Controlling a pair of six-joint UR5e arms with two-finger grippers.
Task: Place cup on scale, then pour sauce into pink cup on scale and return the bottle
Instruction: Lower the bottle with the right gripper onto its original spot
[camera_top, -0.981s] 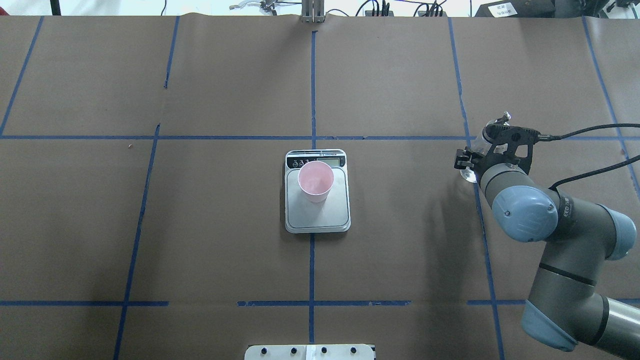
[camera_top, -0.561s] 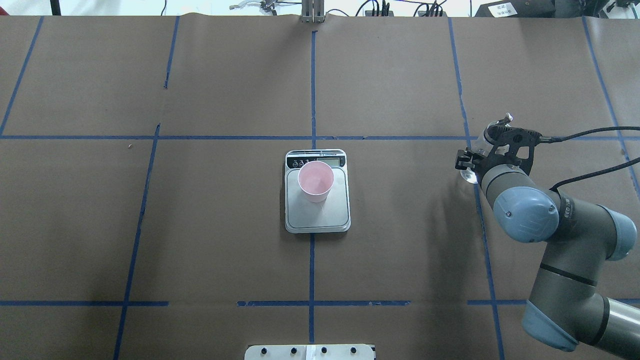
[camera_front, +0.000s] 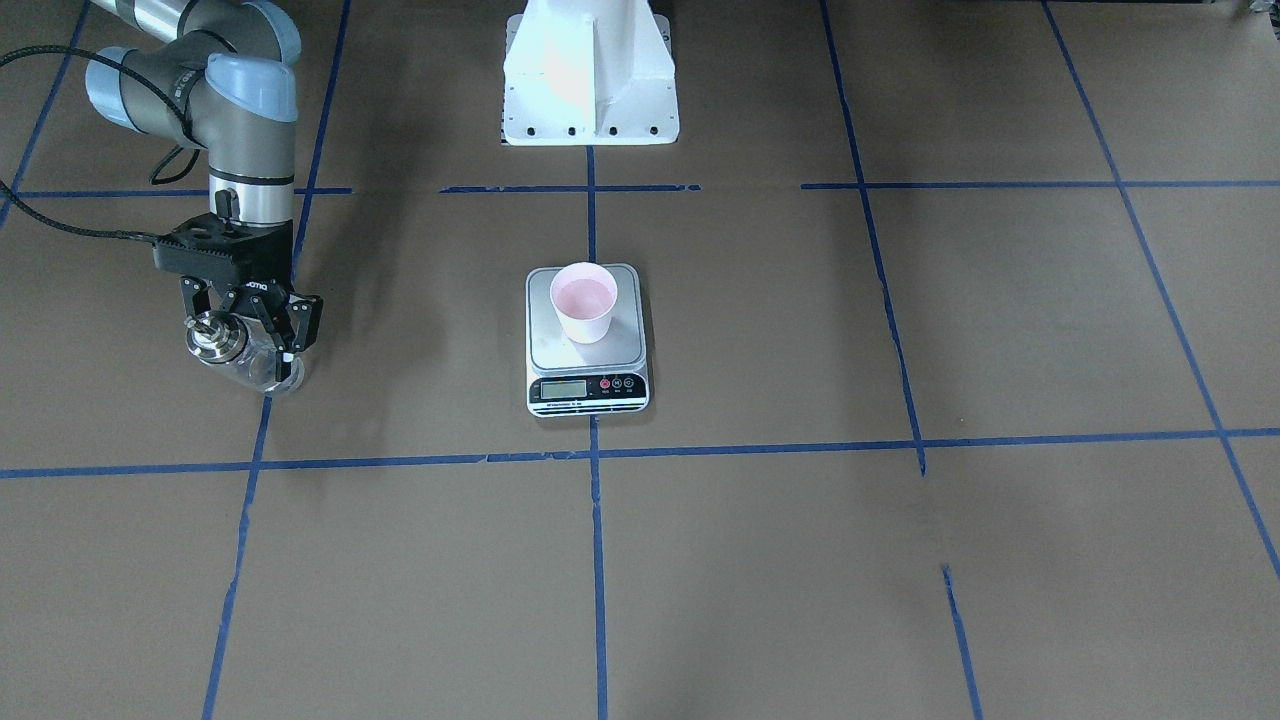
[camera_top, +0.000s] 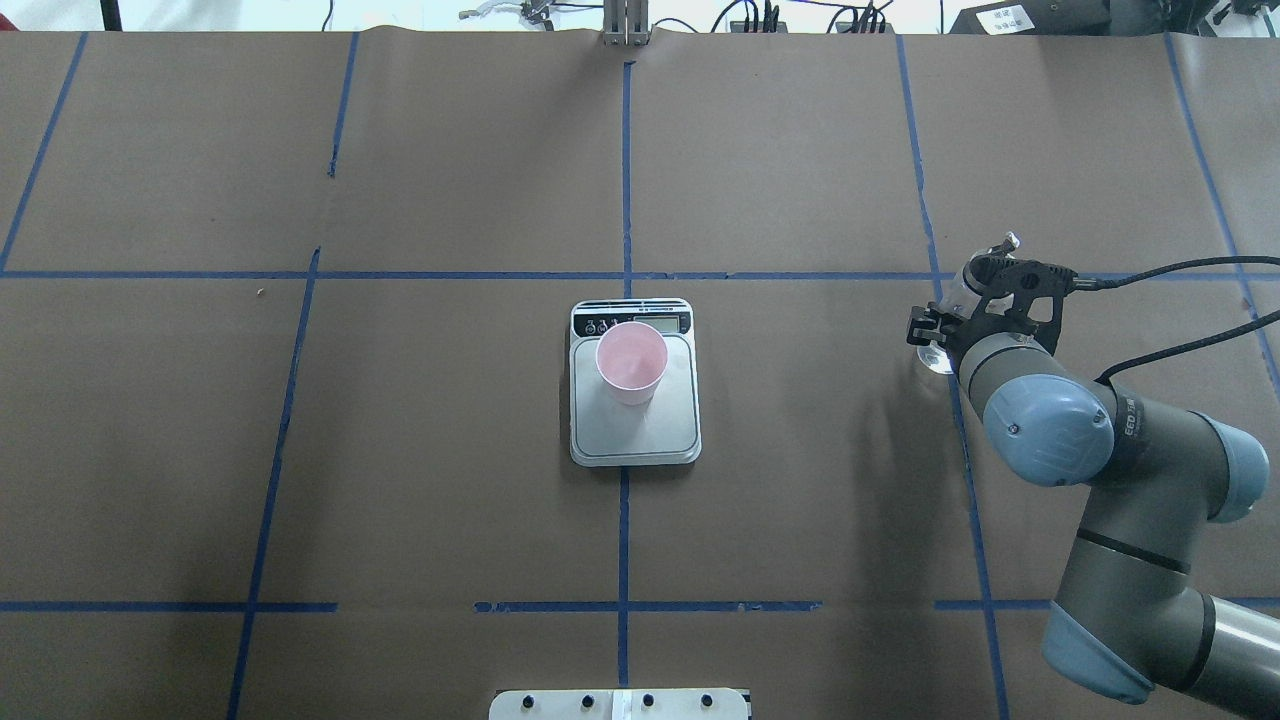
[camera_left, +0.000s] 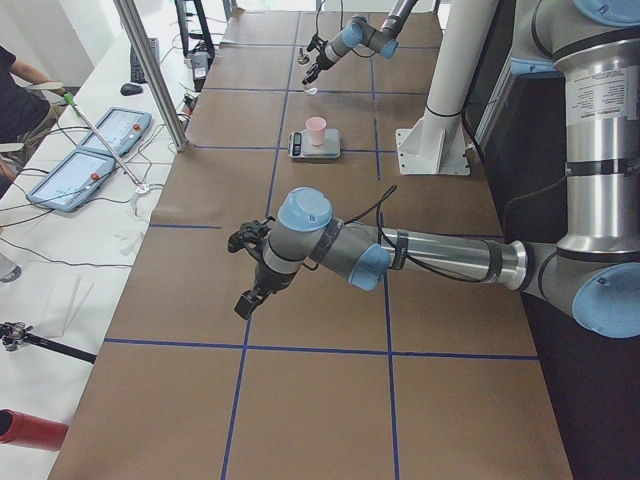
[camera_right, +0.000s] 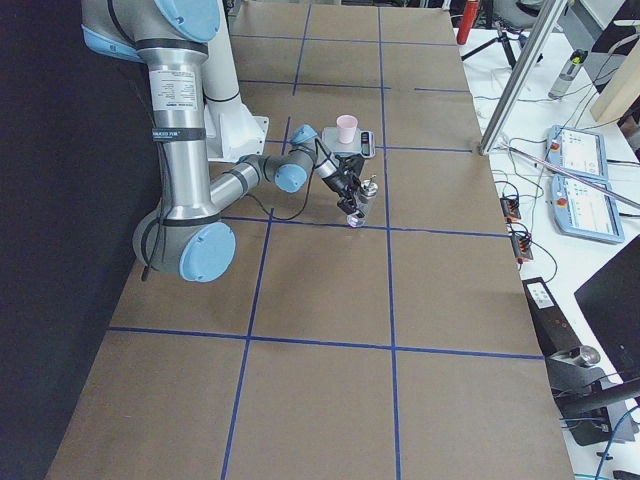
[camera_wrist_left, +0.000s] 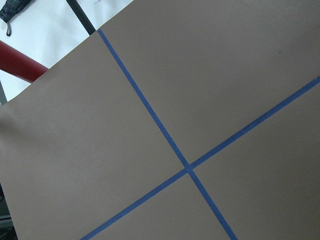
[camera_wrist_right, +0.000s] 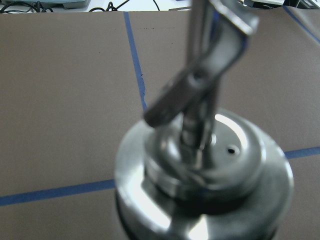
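Just changed: right gripper (camera_front: 247, 335), clamped around glass sauce bottle (camera_front: 252, 365), has sunk slightly, well right of scale (camera_top: 640, 425).
Meaning: cup (camera_top: 631, 362) already on scale; return looks nearly done.

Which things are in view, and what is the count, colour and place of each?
table: one, brown paper cover.
tape lines: several, blue, gridded over the table.
scale: one, silver and white, table centre.
cup: one, pale pink, upright on the scale.
bottle: one, clear glass, metal spout, robot's right of the scale.
tablets: two, blue-edged, on the white side bench.
right gripper: one, black, shut on the bottle.
left gripper: one, black, over bare paper far left; open or shut unclear.
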